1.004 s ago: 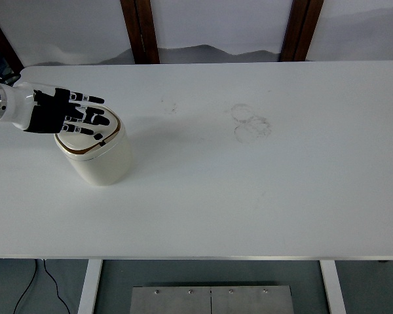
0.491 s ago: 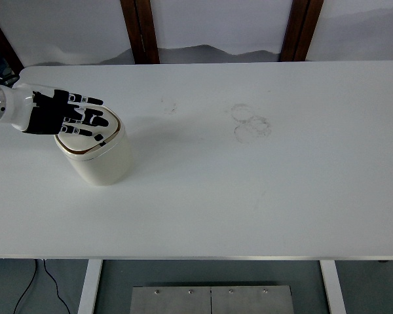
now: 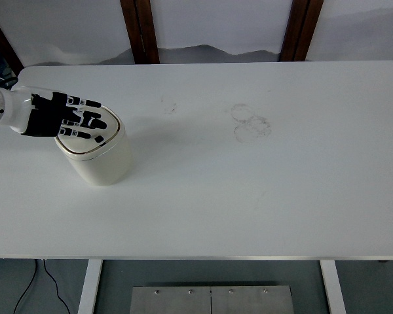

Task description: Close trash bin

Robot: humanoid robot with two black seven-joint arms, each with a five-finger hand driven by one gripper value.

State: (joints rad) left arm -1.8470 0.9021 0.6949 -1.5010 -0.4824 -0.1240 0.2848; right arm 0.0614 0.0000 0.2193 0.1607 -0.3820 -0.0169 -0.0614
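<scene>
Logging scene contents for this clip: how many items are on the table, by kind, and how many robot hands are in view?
Trash bin, cream-white, lid down: 1
Robot hand, the left hand, fingers extended over the bin's lid: 1
Right hand: 0 in view
Total: 2, one object on the white table plus one hand.

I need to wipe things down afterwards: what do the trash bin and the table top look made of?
Trash bin: probably cream plastic, smooth with a soft sheen, and a thin brown ring around its lid. Table: white, matte, likely laminate; faint grey ring marks show on its surface.
</scene>
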